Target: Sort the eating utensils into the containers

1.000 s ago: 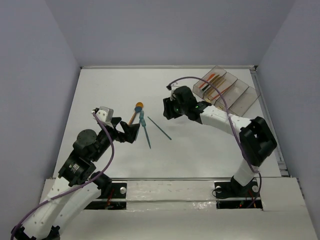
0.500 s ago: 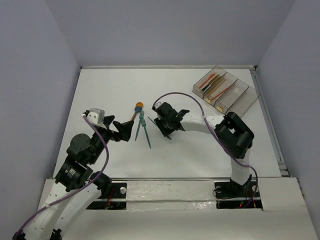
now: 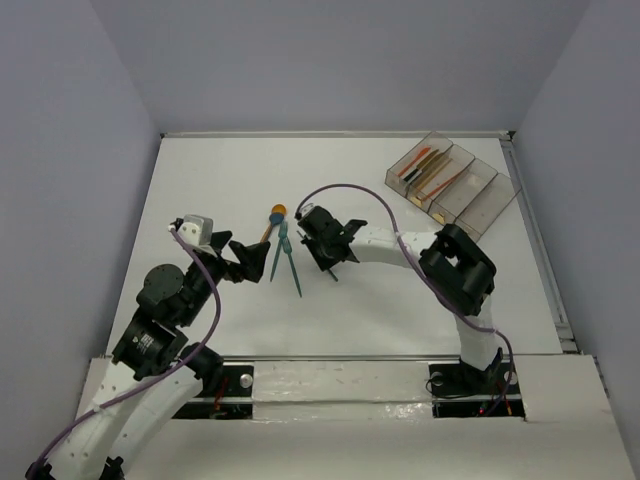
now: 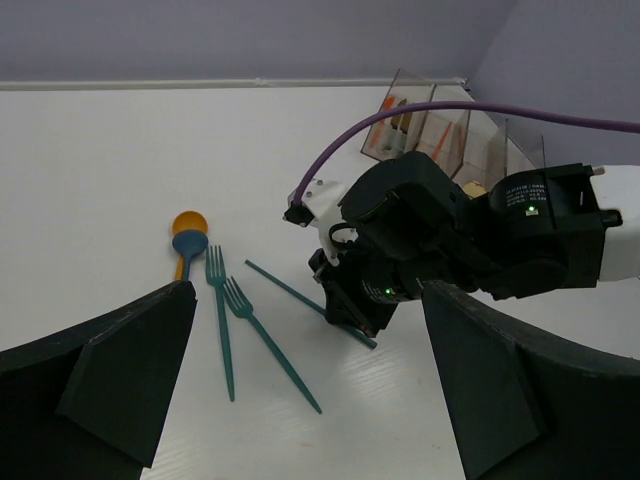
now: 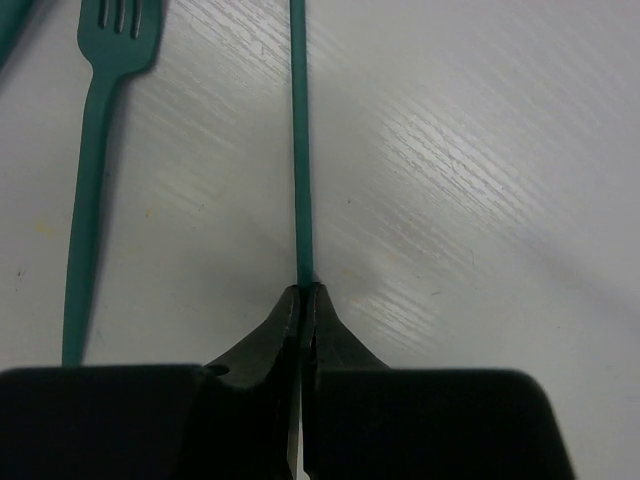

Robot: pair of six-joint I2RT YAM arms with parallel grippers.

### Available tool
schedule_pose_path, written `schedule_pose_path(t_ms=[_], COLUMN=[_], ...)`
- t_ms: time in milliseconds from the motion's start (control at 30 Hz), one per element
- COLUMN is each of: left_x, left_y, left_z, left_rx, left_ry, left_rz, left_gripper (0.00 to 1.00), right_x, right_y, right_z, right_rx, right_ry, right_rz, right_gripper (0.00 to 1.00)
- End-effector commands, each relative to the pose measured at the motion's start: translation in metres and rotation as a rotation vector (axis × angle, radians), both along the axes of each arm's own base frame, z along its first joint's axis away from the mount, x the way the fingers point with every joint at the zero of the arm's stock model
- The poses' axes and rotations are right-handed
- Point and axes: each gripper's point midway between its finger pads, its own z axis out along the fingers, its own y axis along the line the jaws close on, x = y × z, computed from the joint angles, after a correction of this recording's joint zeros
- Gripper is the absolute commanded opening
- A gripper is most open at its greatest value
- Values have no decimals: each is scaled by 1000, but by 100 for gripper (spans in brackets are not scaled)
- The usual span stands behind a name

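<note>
My right gripper (image 5: 305, 296) is down at the table and shut on the middle part of a thin teal stick (image 5: 298, 150), which lies flat; it is also seen as the teal stick (image 4: 285, 290) in the left wrist view. Two teal forks (image 3: 283, 260) lie just left of it, with fork (image 5: 95, 190) beside the stick. An orange-bowled spoon (image 3: 275, 217) lies at their far end. My left gripper (image 3: 250, 262) stands open left of the forks, holding nothing. The containers (image 3: 452, 180) sit at the back right with orange, red and dark utensils in the left bins.
The right arm (image 3: 400, 245) stretches across the middle of the table from its base at the near right. Pale purple walls close the table at the back and sides. The right bins of the container row look bare.
My right gripper swung left from near the containers, came down over the teal stick and shut on it. The left gripper shifted slightly left and stayed open.
</note>
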Motion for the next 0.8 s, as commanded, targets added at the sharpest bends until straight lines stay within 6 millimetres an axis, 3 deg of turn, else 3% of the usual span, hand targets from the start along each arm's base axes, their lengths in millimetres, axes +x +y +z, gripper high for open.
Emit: schedule_pose_path(t_ms=[0,167,200,300,333,367,433,467,567,600,667,700,767], left_x=[1,0,0,0,-1,-1,-2,-2,-3,-3,-3,-4,-4], left_y=[-3,-3,-3,-4,-4,-4,-3,-3,-1,0,1,2,2], left_z=[9,9,9,9,10,11,12,12,13,14,15,16,17], left_rx=[-18,-21,-20,-20,-21,-22,-22,-24,-27,-30,-33,-35,-37], left_ry=[-37,-39,-38,-38,-41,-44,-47,-50,-53,-55,-59,-63,-67], left_rz=[-14,-19,-20,-23,-23,-25,-26,-28,-20,-16,-11,-10,-11], left_gripper=[99,99,99,99,99,99,99,99,99,99,99,99,99], right_x=[3,43,63,98,118,133,147,160,177,185,194,201,213], right_y=[-16,-36,-50,-82,-113,-128,-161,-195,-244,-272,-296,-313,-325], right_z=[6,51,64,108,119,145,149,154,164,168,169,160,162], right_rx=[-51,43,94,261,296,377,419,432,509,552,602,624,647], right_ry=[-37,-138,-176,-261,-299,-369,-381,-405,-462,-497,-509,-486,-472], right_rz=[-78,-225,-293,-425,-510,-572,-668,-753,-920,-999,-1065,-1105,-1130], right_gripper=[0,0,0,0,0,0,0,0,0,0,0,0,0])
